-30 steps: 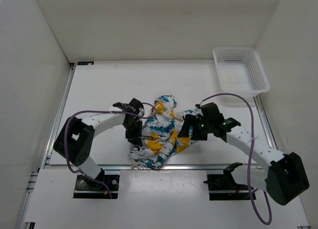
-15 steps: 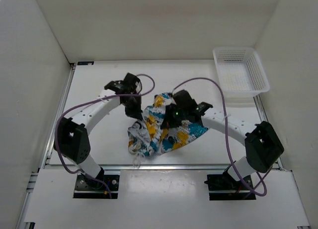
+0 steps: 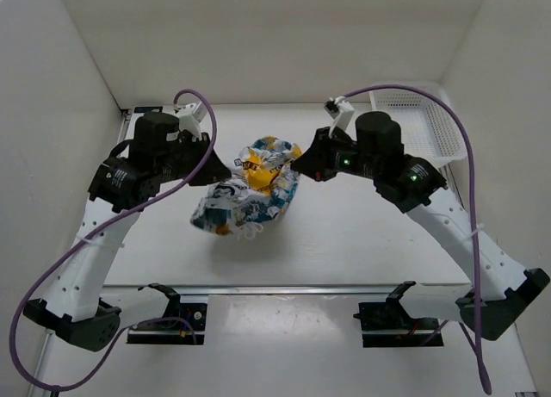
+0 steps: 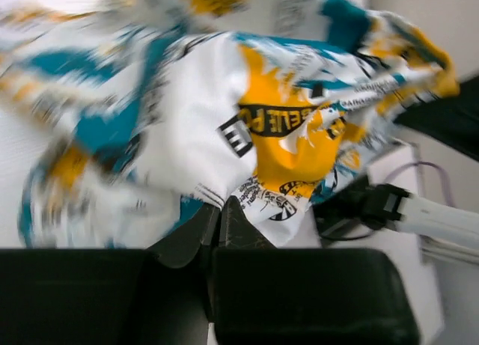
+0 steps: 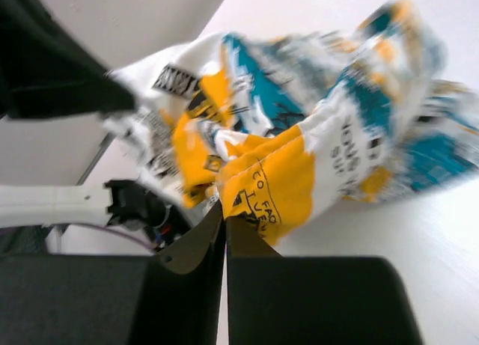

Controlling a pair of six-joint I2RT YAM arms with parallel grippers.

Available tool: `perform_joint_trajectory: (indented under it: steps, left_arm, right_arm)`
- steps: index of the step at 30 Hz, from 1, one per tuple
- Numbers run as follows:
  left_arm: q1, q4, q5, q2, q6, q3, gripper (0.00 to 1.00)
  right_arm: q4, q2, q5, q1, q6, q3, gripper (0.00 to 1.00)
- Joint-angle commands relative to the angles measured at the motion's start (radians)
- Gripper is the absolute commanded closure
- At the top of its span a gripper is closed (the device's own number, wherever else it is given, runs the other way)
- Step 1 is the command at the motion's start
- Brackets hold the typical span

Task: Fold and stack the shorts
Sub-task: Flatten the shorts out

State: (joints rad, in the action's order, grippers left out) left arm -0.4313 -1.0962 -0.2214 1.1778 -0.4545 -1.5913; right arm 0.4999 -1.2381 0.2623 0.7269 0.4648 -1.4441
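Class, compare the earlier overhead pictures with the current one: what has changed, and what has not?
Left arm and right arm rose and swung away from their bases, jaws shut on the shorts, lifting them from the table. The basket stayed put.

Bunched white fabric shorts with teal, yellow-orange and black print (image 3: 245,195) fill the gap between left gripper (image 3: 224,170) and right gripper (image 3: 298,164). Bare white tabletop (image 3: 362,242) lies open nearer and rightward. A white plastic mesh basket (image 3: 435,128) occupies the far right corner.

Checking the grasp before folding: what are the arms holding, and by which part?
The shorts: left fingers pinch a fabric edge on one side, right fingers an edge on the other.
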Motion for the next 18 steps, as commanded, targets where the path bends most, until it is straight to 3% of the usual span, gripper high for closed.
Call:
perform_joint_trajectory:
  steps: [1, 2, 4, 5, 7, 9, 10, 12, 14, 16, 18]
  left_arm:
    - [-0.047, 0.143, -0.126, 0.075, -0.055, 0.042, 0.84]
    - [-0.076, 0.168, -0.137, 0.115, -0.055, 0.042, 0.75]
    - [-0.086, 0.168, -0.16, 0.288, -0.035, -0.021, 0.33]
    - [-0.086, 0.153, -0.185, 0.346, -0.024, -0.051, 0.18]
    - [-0.095, 0.119, -0.223, 0.471, -0.024, -0.146, 0.07]
    - [-0.104, 0.093, -0.202, 0.476, -0.015, -0.189, 0.03]
    - [-0.104, 0.078, -0.169, 0.461, -0.015, -0.199, 0.0]
    - [-0.089, 0.056, -0.064, 0.427, -0.015, -0.199, 0.0]
    - [-0.07, 0.056, 0.008, 0.373, -0.027, -0.118, 0.07]
    - [-0.047, 0.047, 0.039, 0.324, -0.041, -0.002, 0.25]
    - [-0.047, 0.064, 0.077, 0.289, -0.061, 0.104, 0.35]
  right_arm:
    - [0.046, 0.005, -0.123, -0.094, -0.077, 0.014, 0.99]
    - [0.037, -0.038, -0.123, -0.184, -0.087, -0.001, 0.99]
    - [-0.012, -0.111, -0.113, -0.277, -0.087, -0.059, 0.99]
    - [-0.012, -0.214, -0.079, -0.355, -0.103, -0.096, 0.89]
    - [0.081, -0.331, -0.069, -0.409, -0.112, -0.277, 0.44]
    - [0.181, -0.454, -0.069, -0.457, -0.112, -0.369, 0.19]
    - [0.201, -0.443, -0.078, -0.457, -0.094, -0.345, 0.18]
    - [0.146, -0.385, -0.087, -0.468, -0.083, -0.236, 0.18]
    - [0.104, -0.284, -0.115, -0.459, -0.064, -0.061, 0.19]
    - [0.083, -0.182, -0.144, -0.44, -0.051, 0.058, 0.29]
    - [0.083, -0.105, -0.144, -0.416, -0.011, 0.248, 0.35]
